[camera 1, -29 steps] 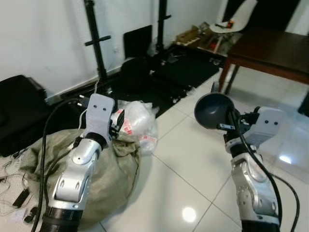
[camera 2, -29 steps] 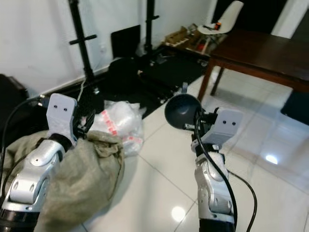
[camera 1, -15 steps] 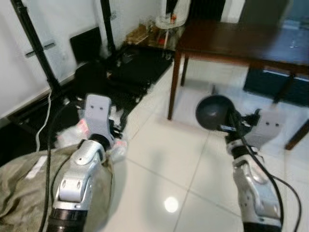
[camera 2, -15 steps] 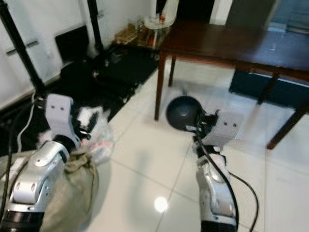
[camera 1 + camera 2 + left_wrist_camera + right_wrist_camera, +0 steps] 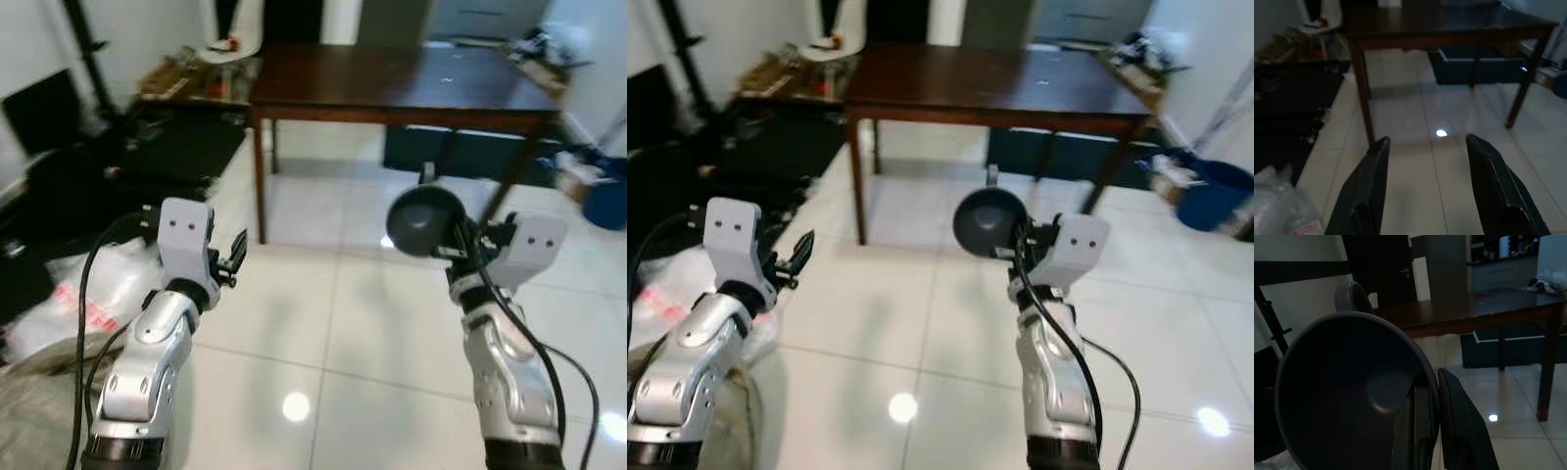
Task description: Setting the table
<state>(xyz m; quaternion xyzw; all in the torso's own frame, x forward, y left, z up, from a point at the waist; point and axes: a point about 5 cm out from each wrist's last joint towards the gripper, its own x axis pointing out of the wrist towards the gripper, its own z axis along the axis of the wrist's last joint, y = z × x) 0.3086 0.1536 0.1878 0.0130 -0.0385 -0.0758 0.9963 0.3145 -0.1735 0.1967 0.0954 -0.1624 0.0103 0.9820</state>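
A dark mug (image 5: 423, 219) is pinched by its rim in the right gripper (image 5: 457, 250); the left gripper (image 5: 1425, 191) is held spread, with the brown table (image 5: 392, 83) ahead of both

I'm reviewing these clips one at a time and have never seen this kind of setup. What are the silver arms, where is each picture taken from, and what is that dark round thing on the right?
This is a walking humanoid robot with two silver arms. Each arm ends in a hand with two long black fingers. The two wide pictures come from a stereo camera on its head, looking forward and down, so they show the same scene. The other two pictures come from cameras on the wrists, looking along each hand's fingers.

The right hand is clamped on the rim of a dark mug, held up on its side; the right wrist view looks into its hollow. The left hand is open and holds nothing.

Ahead stands a dark wooden table on a glossy white tiled floor. I can make out nothing standing on its top. A white plastic bag lies on the floor to the robot's left.
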